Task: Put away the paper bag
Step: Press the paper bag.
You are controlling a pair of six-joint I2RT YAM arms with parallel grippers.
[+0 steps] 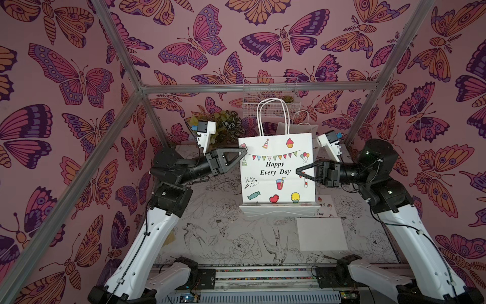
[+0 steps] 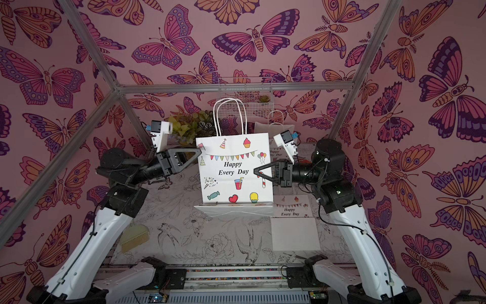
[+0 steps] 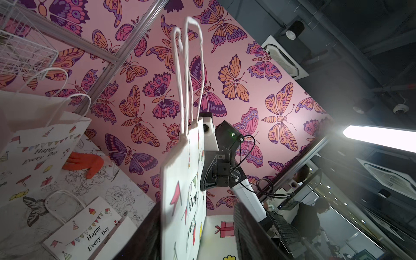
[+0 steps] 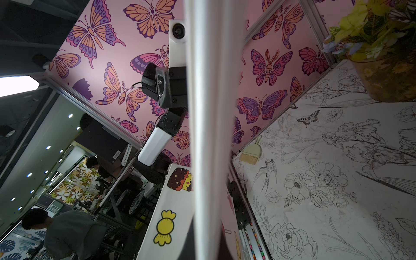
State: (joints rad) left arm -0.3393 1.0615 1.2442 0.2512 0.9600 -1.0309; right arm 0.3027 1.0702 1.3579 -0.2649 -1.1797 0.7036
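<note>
The white paper bag (image 1: 276, 168) printed "Happy Every Day" stands upright in mid-air over the table, handles up, in both top views (image 2: 234, 168). My left gripper (image 1: 246, 152) is at its upper left corner. In the left wrist view its jaws stand apart around the bag's front panel (image 3: 180, 202), with a gap on one side, so the left gripper (image 3: 195, 234) is open. My right gripper (image 1: 298, 172) is shut on the bag's right edge at mid-height. In the right wrist view the bag's folded edge (image 4: 209, 112) runs straight out from between the jaws of the right gripper (image 4: 206, 245).
A flat bag of the same print (image 1: 320, 231) lies on the table at the right. Another bag (image 1: 297, 129) stands behind. A wire basket (image 1: 271, 97) hangs on the back wall, a potted plant (image 1: 226, 126) stands at the back left, and a small brush (image 2: 134, 237) lies near the left arm.
</note>
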